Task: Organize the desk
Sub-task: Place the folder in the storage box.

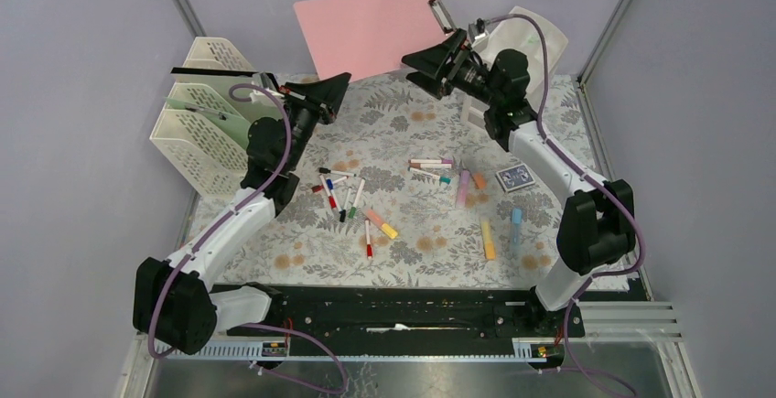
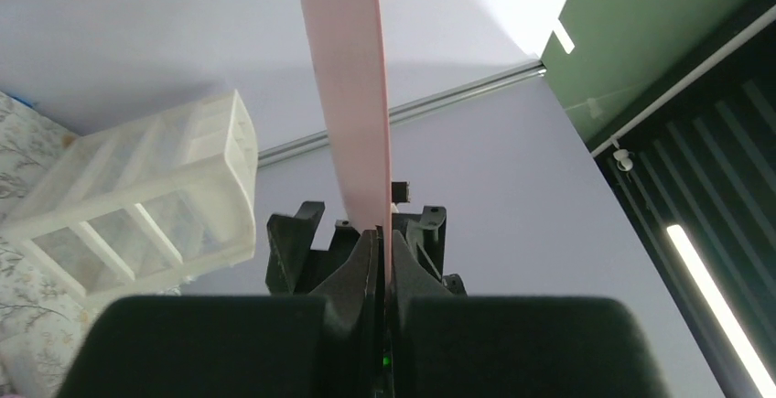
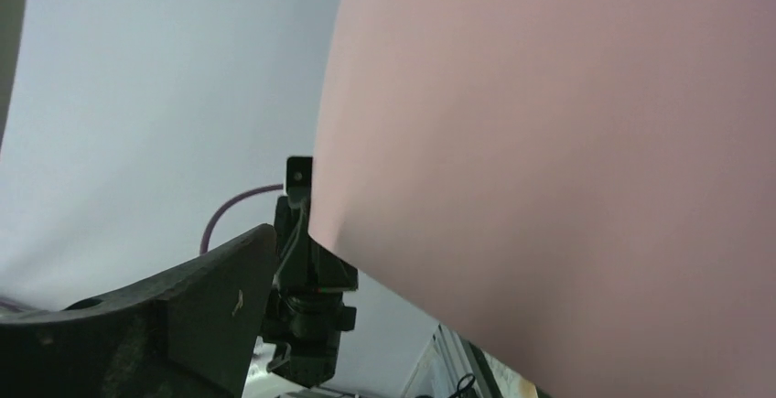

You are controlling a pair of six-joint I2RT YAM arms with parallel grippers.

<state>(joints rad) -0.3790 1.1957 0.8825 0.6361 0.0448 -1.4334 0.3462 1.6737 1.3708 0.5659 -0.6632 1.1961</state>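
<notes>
A pink clipboard [image 1: 366, 27] hangs tilted in the air over the back of the desk [image 1: 430, 265]. My left gripper [image 1: 340, 82] is shut on the clipboard's lower left corner. In the left wrist view the board [image 2: 346, 87] stands edge-on, pinched at the left gripper [image 2: 384, 238]. My right gripper [image 1: 416, 67] is open at the board's lower right edge, near its metal clip [image 1: 441, 14]. In the right wrist view the board [image 3: 567, 160] fills the right side beside one dark finger [image 3: 183, 316]; the other finger is hidden.
Several markers [image 1: 340, 192] and highlighters [image 1: 488, 238] lie scattered mid-desk, with a blue card deck [image 1: 514, 177] to the right. A cream lattice file rack [image 1: 206, 114] holding green folders stands at the left. A white drawer unit [image 1: 531, 41] stands at the back right behind the right arm.
</notes>
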